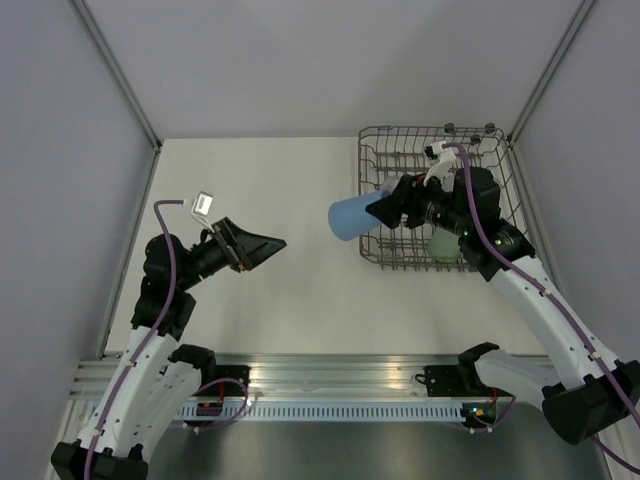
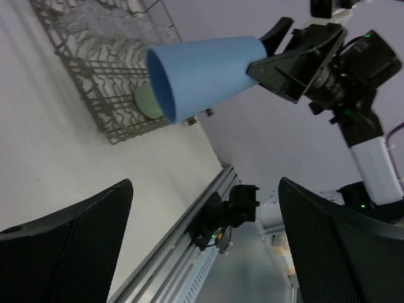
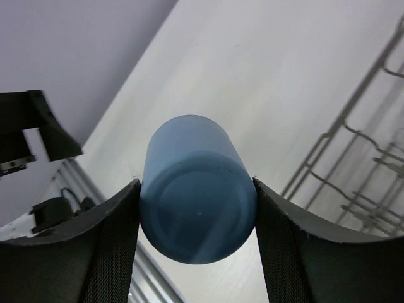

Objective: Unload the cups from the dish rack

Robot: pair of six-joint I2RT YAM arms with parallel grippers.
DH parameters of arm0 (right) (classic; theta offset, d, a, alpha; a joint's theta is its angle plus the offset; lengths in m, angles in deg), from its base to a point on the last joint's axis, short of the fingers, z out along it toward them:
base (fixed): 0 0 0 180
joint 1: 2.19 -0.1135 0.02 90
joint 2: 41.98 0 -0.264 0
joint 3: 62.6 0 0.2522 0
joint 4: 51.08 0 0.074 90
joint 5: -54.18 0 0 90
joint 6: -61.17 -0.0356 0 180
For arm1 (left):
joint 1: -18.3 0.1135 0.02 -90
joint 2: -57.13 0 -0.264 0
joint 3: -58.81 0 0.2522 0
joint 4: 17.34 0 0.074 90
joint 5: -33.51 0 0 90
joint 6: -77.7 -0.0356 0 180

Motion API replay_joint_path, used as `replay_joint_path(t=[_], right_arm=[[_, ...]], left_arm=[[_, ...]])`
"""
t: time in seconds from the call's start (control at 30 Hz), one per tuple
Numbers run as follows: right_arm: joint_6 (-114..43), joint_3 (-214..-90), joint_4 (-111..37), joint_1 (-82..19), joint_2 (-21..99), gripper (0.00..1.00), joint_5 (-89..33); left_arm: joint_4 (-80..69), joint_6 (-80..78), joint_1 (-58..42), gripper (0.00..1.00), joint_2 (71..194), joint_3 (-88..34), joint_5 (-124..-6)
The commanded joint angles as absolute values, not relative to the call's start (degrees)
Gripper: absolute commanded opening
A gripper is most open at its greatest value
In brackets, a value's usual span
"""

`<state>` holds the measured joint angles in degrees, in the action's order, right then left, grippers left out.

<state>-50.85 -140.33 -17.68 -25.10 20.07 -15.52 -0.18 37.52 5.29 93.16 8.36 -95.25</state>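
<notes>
My right gripper (image 1: 388,208) is shut on the blue cup (image 1: 352,217) at its base and holds it on its side in the air, mouth to the left, just past the left edge of the grey wire dish rack (image 1: 495,150). The blue cup fills the right wrist view (image 3: 197,202) between the fingers and shows in the left wrist view (image 2: 202,72). A pale green cup (image 1: 447,245) lies in the rack's near part, also in the left wrist view (image 2: 146,101). Clear glasses (image 2: 107,19) sit further back in the rack. My left gripper (image 1: 262,246) is open and empty, pointing right.
The rack (image 2: 101,76) stands at the table's far right corner against the wall frame. The aluminium rail (image 1: 330,385) with both arm bases runs along the near edge. Grey walls close in the left and right sides.
</notes>
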Motion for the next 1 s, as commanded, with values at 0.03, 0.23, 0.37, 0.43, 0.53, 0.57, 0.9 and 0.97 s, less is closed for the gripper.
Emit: replay_joint_path(t=[0.03, 0.23, 0.37, 0.43, 0.53, 0.57, 0.9, 0.97], right_arm=[[-63.35, -133.43, -40.44, -25.12, 17.44, 0.38, 0.11], [-74.60, -127.79, -57.16, -25.30, 17.35, 0.36, 5.13], [-80.76, -125.94, -67.00, -26.79, 19.10, 0.36, 6.28], [-81.82, -125.85, -68.16, -27.50, 19.46, 0.36, 5.93], [-82.44, -126.02, -69.22, -28.90, 19.72, 0.35, 5.05], [-82.79, -126.02, -70.53, -29.34, 20.07, 0.35, 5.14], [-81.57, -126.46, -71.07, -34.00, 21.83, 0.34, 2.86], [-81.30, -126.29, -71.15, -34.18, 21.92, 0.34, 2.77]], left_arm=[[-30.68, 58.05, 4.94, 1.00, 93.78, 13.49, -102.55], [-34.61, 61.61, 4.33, 1.00, 95.01, 14.55, -100.88], [-36.18, 62.31, 2.75, 1.00, 95.54, 14.11, -99.21], [-36.80, 62.66, 1.87, 0.99, 95.98, 13.85, -98.07], [-37.68, 62.75, 0.11, 0.98, 96.59, 13.15, -96.57], [-38.20, 62.84, -0.59, 0.98, 96.77, 12.80, -96.31], [-43.65, 63.37, -3.14, 0.74, 99.58, 10.42, -95.42], [-43.92, 63.11, -3.41, 0.65, 99.32, 10.16, -95.51]])
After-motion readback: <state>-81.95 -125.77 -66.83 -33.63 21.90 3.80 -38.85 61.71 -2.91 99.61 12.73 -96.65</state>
